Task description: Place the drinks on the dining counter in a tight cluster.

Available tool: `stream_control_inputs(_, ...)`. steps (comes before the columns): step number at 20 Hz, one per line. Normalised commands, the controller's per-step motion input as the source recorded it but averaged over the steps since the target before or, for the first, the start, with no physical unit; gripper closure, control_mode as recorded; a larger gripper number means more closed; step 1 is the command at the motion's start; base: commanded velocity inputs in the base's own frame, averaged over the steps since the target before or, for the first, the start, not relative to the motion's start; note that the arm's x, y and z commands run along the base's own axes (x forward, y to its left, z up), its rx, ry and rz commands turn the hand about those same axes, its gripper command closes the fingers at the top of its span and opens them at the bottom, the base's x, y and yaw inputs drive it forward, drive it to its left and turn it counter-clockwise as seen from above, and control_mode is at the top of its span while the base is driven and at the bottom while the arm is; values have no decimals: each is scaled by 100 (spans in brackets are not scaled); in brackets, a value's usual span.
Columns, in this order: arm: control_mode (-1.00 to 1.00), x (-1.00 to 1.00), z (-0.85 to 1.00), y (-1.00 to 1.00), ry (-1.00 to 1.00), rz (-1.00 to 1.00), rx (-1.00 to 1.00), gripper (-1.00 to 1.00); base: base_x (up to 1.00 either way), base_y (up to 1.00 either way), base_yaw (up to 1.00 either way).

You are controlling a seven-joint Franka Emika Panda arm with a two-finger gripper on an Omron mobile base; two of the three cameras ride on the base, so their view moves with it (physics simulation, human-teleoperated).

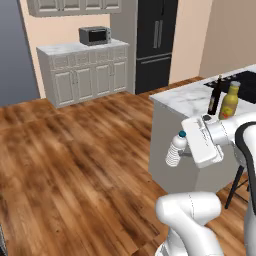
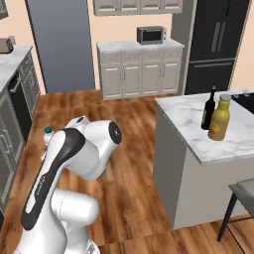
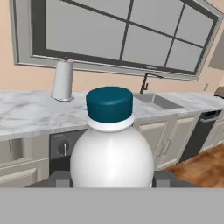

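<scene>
My gripper (image 1: 181, 152) is shut on a small white water bottle (image 1: 175, 149) with a dark teal cap, held upright in the air just off the near end of the dining counter (image 1: 182, 100). In the hand view the water bottle (image 3: 111, 153) sits between my fingers (image 3: 60, 179). From the right base view its cap (image 2: 48, 131) peeks out behind my arm. On the marble counter top (image 2: 193, 124) a tall dark wine bottle (image 1: 215, 96) (image 2: 208, 108) and a squat amber bottle (image 1: 230, 101) (image 2: 220, 119) stand side by side, close together.
A black cooktop (image 1: 245, 80) is set into the island behind the bottles. A dark stool (image 2: 240, 198) stands at the island's near side. Cabinets with a microwave (image 1: 95, 35) and a black fridge (image 1: 156, 40) line the far wall. The hand faces a counter with paper towels (image 3: 62, 81) and a sink (image 3: 155, 101).
</scene>
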Motion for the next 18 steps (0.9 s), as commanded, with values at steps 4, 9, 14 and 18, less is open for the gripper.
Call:
stream_control_inputs(4,100,0,0,0,0,0,0,100,25,25,-92)
stream_control_inputs(9,100,0,0,0,0,0,0,100,94,89,-56)
stream_control_inputs(14,100,0,0,0,0,0,0,100,99,98,-54)
stream_control_inputs(18,100,0,0,0,0,0,0,100,83,73,-75)
